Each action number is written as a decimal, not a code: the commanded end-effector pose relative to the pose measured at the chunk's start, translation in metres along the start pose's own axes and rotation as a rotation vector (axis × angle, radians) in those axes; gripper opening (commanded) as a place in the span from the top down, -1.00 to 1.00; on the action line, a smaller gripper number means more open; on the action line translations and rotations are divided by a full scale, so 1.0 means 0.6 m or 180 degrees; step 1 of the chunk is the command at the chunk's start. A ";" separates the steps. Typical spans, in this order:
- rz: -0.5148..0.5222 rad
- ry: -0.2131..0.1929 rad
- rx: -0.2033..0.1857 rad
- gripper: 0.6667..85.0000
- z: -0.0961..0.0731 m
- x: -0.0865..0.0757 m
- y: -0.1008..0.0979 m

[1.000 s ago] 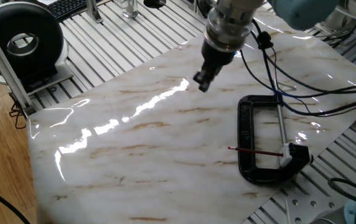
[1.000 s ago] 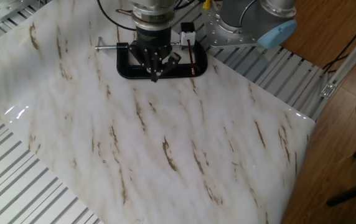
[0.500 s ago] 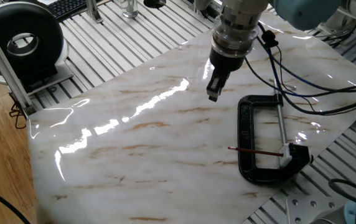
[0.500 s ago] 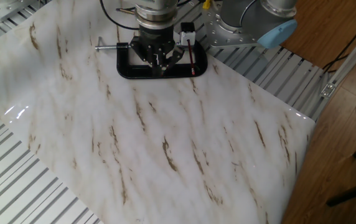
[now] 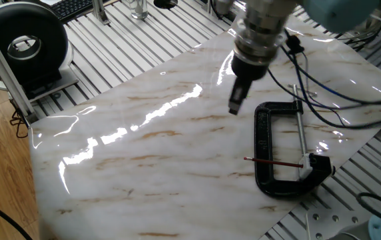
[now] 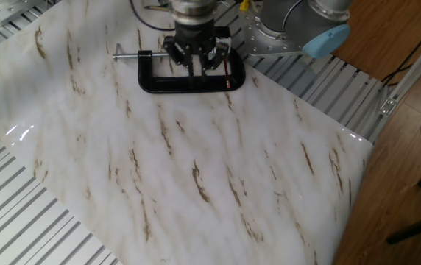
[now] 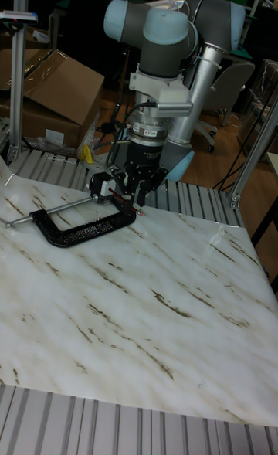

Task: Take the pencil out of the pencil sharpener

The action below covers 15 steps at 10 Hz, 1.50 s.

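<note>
1. On the marble-patterned table (image 5: 144,153), a black C-clamp (image 5: 277,150) lies flat near one corner, with its silver screw rod (image 5: 300,133) running along its open side.
2. The pencil sharpener (image 5: 308,161), a small white block, sits at the clamp's jaw end, touching the black frame.
3. The pencil (image 5: 274,162) is a thin dark-red stick. One end is seated in the sharpener; the rest extends across the clamp's opening and over the clamp's spine, with the free tip just beyond it, raised off the table.
4. The gripper (image 5: 236,103) hangs above the table, pointing down, near the clamp and the sharpener. It touches neither the clamp nor the pencil.
5. In the other fixed view, the gripper (image 6: 193,62) appears over the clamp (image 6: 185,77), with the fingers spread apart and nothing between them.
6. In the tall fixed view, the gripper (image 7: 136,192) hangs just above the clamp (image 7: 81,227), close to the sharpener (image 7: 99,185) and the pencil (image 7: 122,198). The fingers stand parted and empty.
7. Dark cables (image 5: 324,87) trail from the arm's wrist across the table surface above the clamp.
</note>
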<state>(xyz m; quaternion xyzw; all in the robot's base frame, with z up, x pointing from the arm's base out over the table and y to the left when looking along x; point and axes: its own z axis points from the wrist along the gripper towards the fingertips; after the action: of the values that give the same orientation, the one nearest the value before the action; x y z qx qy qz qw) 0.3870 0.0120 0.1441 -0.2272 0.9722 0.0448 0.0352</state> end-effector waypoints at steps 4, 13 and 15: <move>-0.0073 -0.0081 -0.0043 0.23 0.025 0.051 0.005; -0.0184 -0.0002 0.0076 0.23 0.025 0.061 -0.011; -0.0129 0.0019 0.0054 0.21 0.025 0.064 -0.009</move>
<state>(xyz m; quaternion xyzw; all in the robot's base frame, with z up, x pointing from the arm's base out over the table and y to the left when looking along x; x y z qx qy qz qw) 0.3562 -0.0095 0.1242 -0.2550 0.9658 0.0310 0.0354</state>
